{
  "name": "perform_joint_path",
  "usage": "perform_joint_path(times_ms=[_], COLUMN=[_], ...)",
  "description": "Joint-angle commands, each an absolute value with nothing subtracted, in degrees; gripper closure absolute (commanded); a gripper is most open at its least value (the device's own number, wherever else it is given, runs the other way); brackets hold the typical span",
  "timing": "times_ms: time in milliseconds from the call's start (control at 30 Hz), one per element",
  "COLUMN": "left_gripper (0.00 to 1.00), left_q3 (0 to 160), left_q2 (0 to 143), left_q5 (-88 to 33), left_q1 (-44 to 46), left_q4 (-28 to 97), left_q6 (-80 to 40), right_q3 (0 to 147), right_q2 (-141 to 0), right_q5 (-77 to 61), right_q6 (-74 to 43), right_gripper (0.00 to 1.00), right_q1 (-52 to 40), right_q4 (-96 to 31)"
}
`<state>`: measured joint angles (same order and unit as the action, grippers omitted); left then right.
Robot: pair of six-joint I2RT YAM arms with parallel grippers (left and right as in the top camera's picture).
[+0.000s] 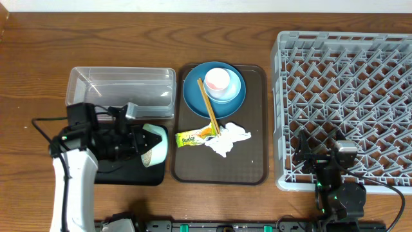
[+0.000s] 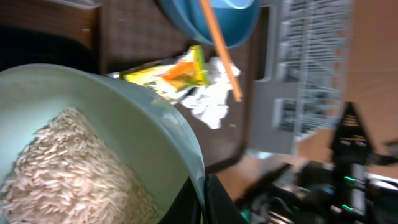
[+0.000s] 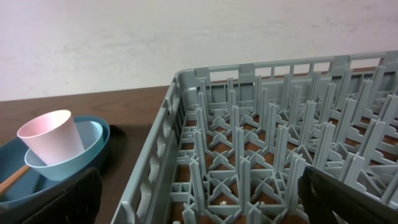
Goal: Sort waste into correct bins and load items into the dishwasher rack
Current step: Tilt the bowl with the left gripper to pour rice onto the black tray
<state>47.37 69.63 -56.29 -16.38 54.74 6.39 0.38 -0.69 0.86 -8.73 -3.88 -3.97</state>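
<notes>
My left gripper (image 1: pixel 139 144) is shut on the rim of the pale mint bowl (image 1: pixel 155 145), held tilted over the black tray (image 1: pixel 129 174). In the left wrist view my gripper (image 2: pixel 205 202) pinches the bowl's rim (image 2: pixel 124 106), and white rice (image 2: pixel 68 168) lies inside. The dark blue plate (image 1: pixel 193 96) holds the light blue bowl (image 1: pixel 233 90), the pink cup (image 1: pixel 217 79) and the chopsticks (image 1: pixel 210 108). The yellow-green wrapper (image 1: pixel 192 138) and white napkin (image 1: pixel 227 139) lie in front of it. My right gripper (image 3: pixel 205 205) is open and empty over the front left corner of the grey rack (image 1: pixel 347 84).
The clear tub (image 1: pixel 122 90) stands behind the black tray. The plate, wrapper and napkin rest on the brown serving tray (image 1: pixel 248 161) between the bins and the rack. A few white specks lie on the rack floor (image 3: pixel 224 203).
</notes>
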Motion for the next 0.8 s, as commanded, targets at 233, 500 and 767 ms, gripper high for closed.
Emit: perform_joint_path(times_ms=[233,500,767], left_gripper=[0.94,0.94,0.94], left_q3=[47.2,47.2,47.2], left_q2=[74.0,74.0,73.9], left_q5=[-67.1,-67.1,-68.8], left_q1=[-30.3,-39.1,-42.1], left_q4=[57.7,59.0,60.7], left_q6=[14.6,15.2,16.5], right_q3=[0.3,0.3,0.3], right_q2=[-0.4,-0.4,-0.4], right_q5=[1.0,1.1,1.1], right_q6=[-8.9,-8.9,-8.9], right_gripper=[0.01,0.01,0.01], right_q1=[-4.5,-4.5,-4.5], right_q4=[-4.1,-4.1,-4.1])
